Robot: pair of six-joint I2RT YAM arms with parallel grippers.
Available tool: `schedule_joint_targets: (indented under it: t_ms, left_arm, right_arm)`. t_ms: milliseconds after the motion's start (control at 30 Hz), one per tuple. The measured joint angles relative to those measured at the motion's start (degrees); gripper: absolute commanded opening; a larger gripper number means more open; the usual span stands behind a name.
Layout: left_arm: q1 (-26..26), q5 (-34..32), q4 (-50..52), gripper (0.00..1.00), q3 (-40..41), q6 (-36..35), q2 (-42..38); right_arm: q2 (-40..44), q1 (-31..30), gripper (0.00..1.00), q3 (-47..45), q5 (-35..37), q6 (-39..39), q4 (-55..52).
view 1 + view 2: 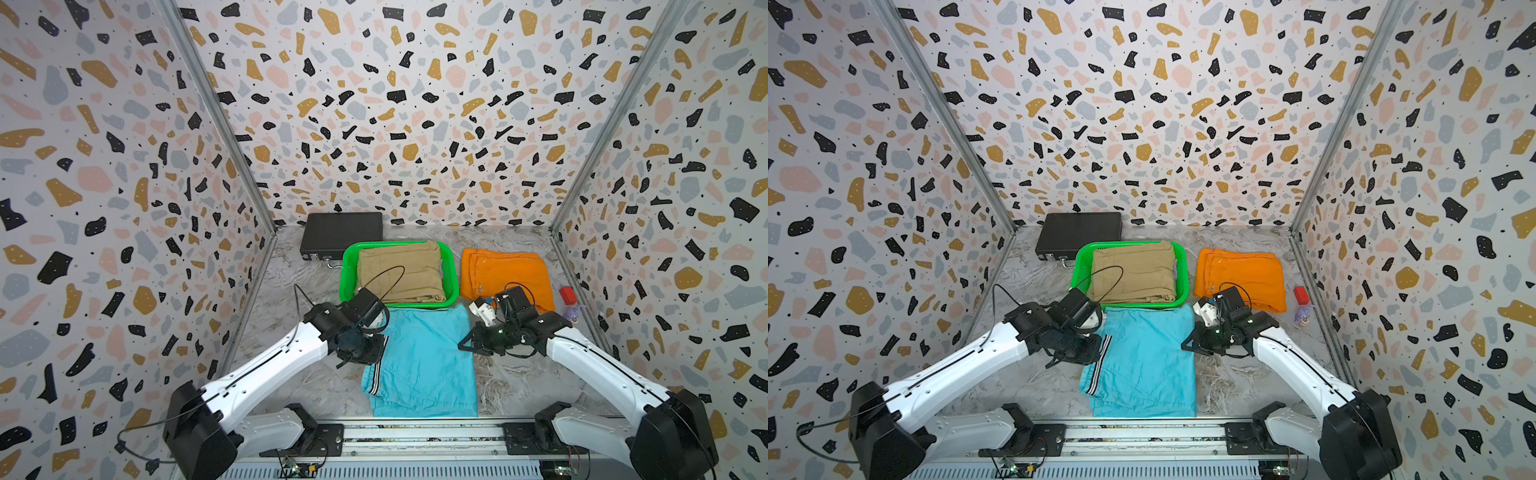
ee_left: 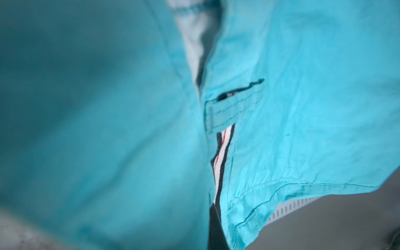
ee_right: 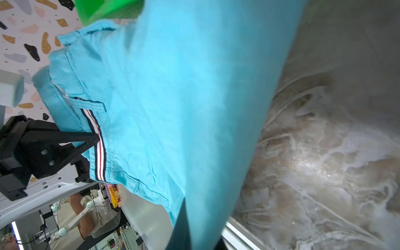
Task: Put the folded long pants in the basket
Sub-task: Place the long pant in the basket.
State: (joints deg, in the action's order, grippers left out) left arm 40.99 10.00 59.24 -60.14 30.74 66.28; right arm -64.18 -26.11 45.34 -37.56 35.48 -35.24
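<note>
Grey marbled surface (image 1: pixel 519 386), terrazzo-print walls (image 1: pixel 124 166), black box (image 1: pixel 340 232) behind green basket (image 1: pixel 347 270) holding tan pants (image 1: pixel 399 270), orange pants (image 1: pixel 507 274) beside, left end effector (image 3: pixel 96 138) and right end effector (image 1: pixel 462 345) clenched on turquoise pants (image 1: pixel 428 365).

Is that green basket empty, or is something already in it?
Not empty: folded tan pants lie inside the green basket, covering most of its floor.
</note>
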Motion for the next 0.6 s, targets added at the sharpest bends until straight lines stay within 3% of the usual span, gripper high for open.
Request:
schedule_joint_targets:
  t_ms: [133,267,600]
  left_arm:
    - [-1.7,1.6,4.9,0.00,-8.0,-0.3,-2.1]
    - [-7.0,4.0,9.4,0.00,-17.4,-2.5,0.0]
    - [-21.0,9.4,14.6,0.00,-43.1,-12.3,18.3]
  right_arm:
    - [0.8,0.0,0.00,6.9,0.0,-1.3,-5.7]
    - [-1.2,0.0,0.00,16.7,0.1,-2.4,-8.8]
    - [-22.4,0.3,0.00,44.3,1.7,-5.9,-10.6]
